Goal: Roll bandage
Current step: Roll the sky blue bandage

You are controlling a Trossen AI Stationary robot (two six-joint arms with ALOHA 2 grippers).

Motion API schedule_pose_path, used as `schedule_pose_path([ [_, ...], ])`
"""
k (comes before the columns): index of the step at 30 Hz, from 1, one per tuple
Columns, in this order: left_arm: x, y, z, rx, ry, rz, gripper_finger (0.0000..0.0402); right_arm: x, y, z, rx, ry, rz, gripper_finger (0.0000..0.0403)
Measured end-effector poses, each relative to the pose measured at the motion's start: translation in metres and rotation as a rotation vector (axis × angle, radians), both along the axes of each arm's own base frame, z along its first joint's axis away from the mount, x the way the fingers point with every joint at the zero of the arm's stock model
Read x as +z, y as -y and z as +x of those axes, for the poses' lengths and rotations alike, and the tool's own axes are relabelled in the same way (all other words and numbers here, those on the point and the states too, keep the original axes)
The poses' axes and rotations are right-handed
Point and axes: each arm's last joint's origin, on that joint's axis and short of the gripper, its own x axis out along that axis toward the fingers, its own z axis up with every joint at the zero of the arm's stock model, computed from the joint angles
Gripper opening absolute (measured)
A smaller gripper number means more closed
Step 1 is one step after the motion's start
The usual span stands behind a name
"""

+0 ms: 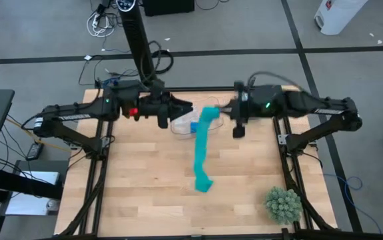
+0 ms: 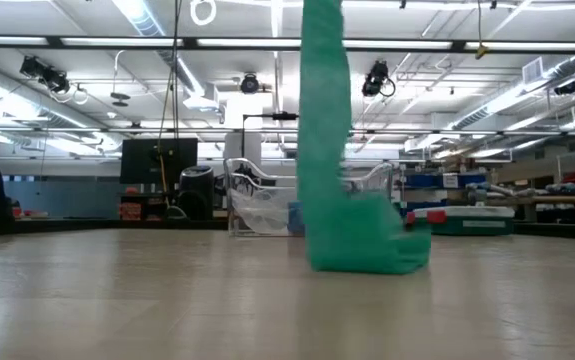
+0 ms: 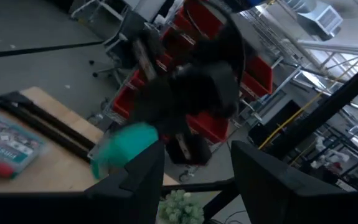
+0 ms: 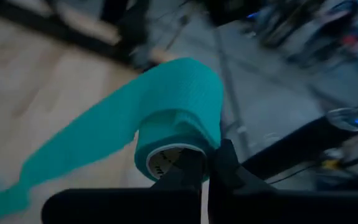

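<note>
1 clear container (image 1: 181, 125) sits at the table's back edge — contents unclear. 1 bandage (image 1: 203, 150) hangs from the right gripper (image 4: 207, 163), pinched shut on its coil, tail reaching the table (image 1: 144, 187). Left gripper (image 3: 197, 168) spread, empty. 1 plant (image 1: 283, 204).

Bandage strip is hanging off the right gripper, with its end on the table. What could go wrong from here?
1. The right gripper pinches only the rim of the bandage coil, so a tug could pull it free.
2. The tail lies bunched on the table, so rolling may wind in folds or twists.
3. The open left gripper sits close beside the coil; closing in carelessly could knock it or the clear container underneath.
</note>
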Motion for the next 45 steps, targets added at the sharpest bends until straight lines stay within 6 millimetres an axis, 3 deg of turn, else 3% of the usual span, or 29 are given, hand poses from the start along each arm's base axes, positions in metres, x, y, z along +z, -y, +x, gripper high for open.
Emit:
schedule_pose_path([
  [7, 0.035, -0.002, 0.001, 0.006, 0.064, 0.073, 0.0192, 0.058, 0.013, -0.008, -0.053, 0.176, -0.114, 0.0000],
  [11, 0.038, -0.006, 0.005, 0.027, 0.073, 0.077, 0.0192, 0.082, 0.013, -0.010, -0.035, 0.238, -0.169, 0.0000],
  [14, 0.035, -0.009, 0.008, 0.034, 0.063, 0.077, 0.0192, 0.089, 0.013, -0.006, -0.025, 0.231, -0.190, 0.0000],
  [24, 0.029, -0.012, 0.014, 0.047, 0.031, 0.112, 0.0192, 0.087, 0.012, 0.011, -0.005, 0.195, -0.202, 0.0000],
  [35, 0.033, -0.018, 0.005, 0.126, 0.017, 0.138, 0.0192, 0.101, 0.011, -0.024, -0.049, 0.228, -0.205, 0.0000],
  [45, 0.021, -0.019, 0.024, 0.056, 0.001, 0.147, 0.0192, 0.101, 0.011, -0.013, -0.037, 0.252, -0.201, 0.0000],
])
